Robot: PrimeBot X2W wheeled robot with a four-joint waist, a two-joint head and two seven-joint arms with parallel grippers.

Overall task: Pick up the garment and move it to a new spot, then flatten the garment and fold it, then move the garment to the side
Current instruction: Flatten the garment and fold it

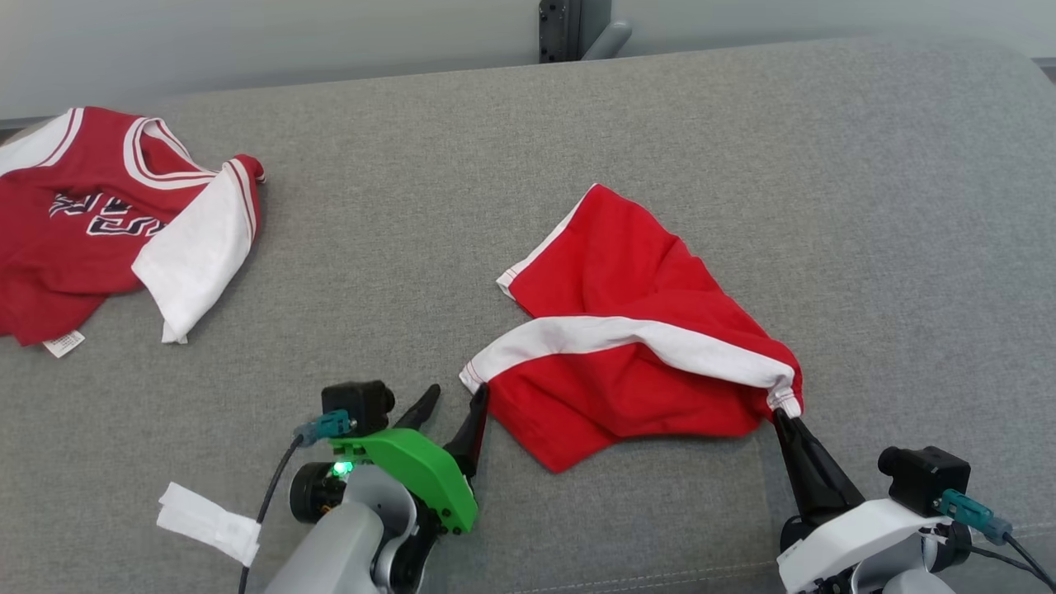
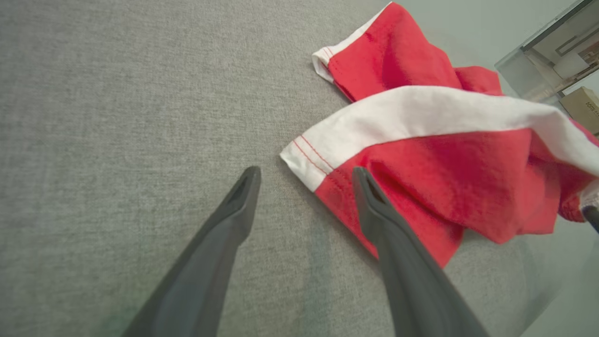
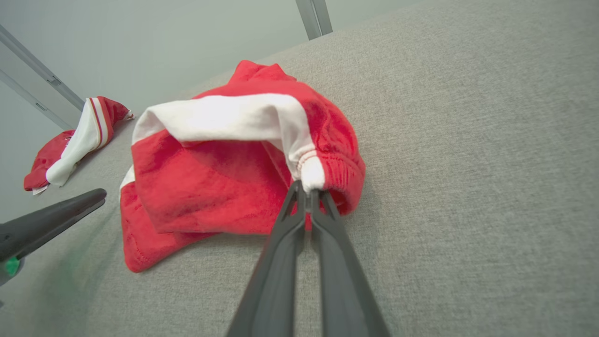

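- The grey fabric surface (image 1: 660,124) fills the scene, with a pale wall behind its far edge.
- The garment (image 1: 610,330), red shorts with a white side stripe, lies crumpled near the middle of the surface.
- The right gripper (image 1: 782,419) has its fingers pinched together on the gathered waistband corner at the garment's near right end.
- The left gripper (image 1: 456,394) stands spread wide and holds nothing; the white-striped hem corner lies between its fingers, one finger at the red edge.
- A red-and-white jersey (image 1: 82,223) lies heaped at the far left, well apart from the garment.
- A white folded scrap (image 1: 206,520) lies near the left arm.
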